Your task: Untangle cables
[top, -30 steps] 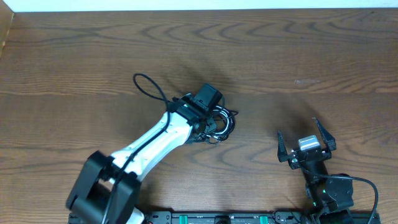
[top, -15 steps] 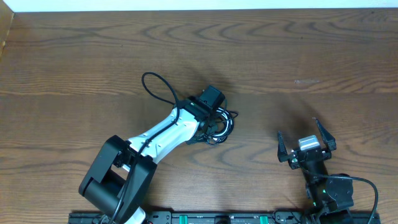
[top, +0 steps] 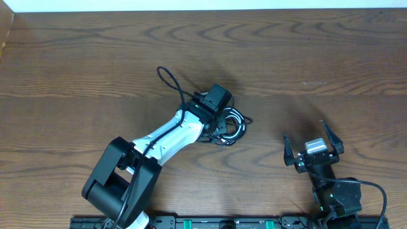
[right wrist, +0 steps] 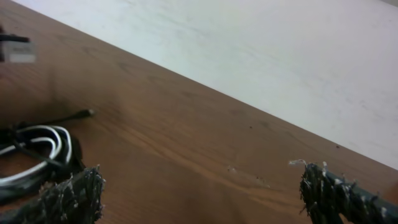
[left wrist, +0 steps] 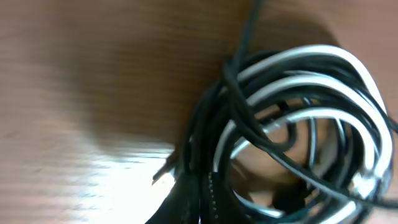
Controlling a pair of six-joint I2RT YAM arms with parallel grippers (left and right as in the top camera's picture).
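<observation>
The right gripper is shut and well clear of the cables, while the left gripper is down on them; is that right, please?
Not quite: the overhead view shows the right gripper open, fingers spread wide. It is well clear of the cables, and the left gripper is down on them.

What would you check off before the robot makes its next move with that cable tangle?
1. Left tool shut on the tangled coil of thin black and white cables: ok.
2. Which strand it pinches: cannot tell; the left wrist view is blurred.
3. Right tool open, apart from the coil: ok.
4. Strands separated: not ok; black ones cross the white loops.
5. Coil well inside the brown wooden table: ok.
6. Free black plug end lying beside the coil: ok.
</observation>
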